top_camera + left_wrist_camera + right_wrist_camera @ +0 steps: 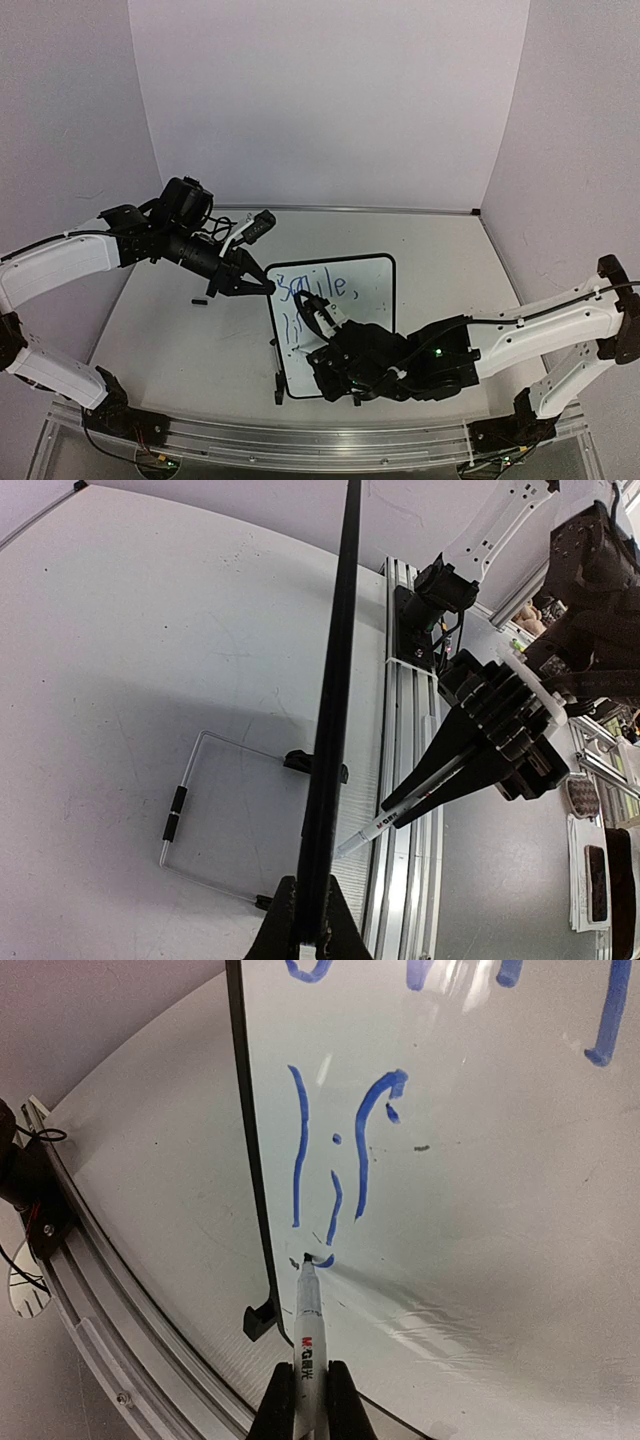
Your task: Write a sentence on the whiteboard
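Observation:
The whiteboard (pixel 355 330) stands tilted in the middle of the table, with its black frame (pixel 250 1160) and one black foot (pixel 262 1318) showing in the right wrist view. The sentence (pixel 322 287) is blue, with "Smile," above and the strokes "lif" (pixel 340 1150) below. My left gripper (pixel 262 286) is shut on the frame's upper left edge, which shows edge-on in the left wrist view (pixel 335 680) between the fingers (pixel 345 935). My right gripper (pixel 306 1385) is shut on a white marker (pixel 306 1325) whose tip touches the board below "lif". Both also show from above (pixel 322 332) and in the left wrist view (pixel 390 820).
A thin wire bracket with black sleeves (pixel 175 812) is behind the board, joined to its feet as its stand; the sleeves are hidden from above. An aluminium rail (pixel 300 445) runs along the near edge. Walls close the back and sides.

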`<state>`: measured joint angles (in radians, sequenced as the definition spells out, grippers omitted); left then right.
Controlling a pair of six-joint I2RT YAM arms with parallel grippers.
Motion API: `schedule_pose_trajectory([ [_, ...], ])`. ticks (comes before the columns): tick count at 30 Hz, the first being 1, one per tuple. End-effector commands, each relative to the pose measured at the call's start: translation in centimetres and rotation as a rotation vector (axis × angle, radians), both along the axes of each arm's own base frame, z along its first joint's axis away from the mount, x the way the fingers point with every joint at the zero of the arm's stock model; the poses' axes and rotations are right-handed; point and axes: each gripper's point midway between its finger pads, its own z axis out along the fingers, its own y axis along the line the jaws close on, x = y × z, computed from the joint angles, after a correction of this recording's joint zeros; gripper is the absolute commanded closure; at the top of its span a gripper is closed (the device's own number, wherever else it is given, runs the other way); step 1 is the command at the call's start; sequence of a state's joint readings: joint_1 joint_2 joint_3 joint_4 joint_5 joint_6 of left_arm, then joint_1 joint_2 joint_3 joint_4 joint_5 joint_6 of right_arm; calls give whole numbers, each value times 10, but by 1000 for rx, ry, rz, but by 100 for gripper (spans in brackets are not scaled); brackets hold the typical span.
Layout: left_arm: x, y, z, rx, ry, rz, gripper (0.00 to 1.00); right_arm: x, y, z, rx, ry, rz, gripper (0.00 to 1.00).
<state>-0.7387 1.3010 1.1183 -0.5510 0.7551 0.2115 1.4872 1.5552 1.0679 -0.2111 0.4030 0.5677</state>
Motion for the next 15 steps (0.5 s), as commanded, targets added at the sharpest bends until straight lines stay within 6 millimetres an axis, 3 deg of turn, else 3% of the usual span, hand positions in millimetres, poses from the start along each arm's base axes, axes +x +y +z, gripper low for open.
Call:
schedule_pose_trajectory([
  [1,6,6,-14,68,-19,37,100,-1,4,33,93,-22,17,100],
  [7,6,6,-14,66,-20,36,100,3,-11,53,174,-46,-21,100],
  [15,5,6,-14,66,-16,33,100,9,-13,49,156,-63,-56,100],
])
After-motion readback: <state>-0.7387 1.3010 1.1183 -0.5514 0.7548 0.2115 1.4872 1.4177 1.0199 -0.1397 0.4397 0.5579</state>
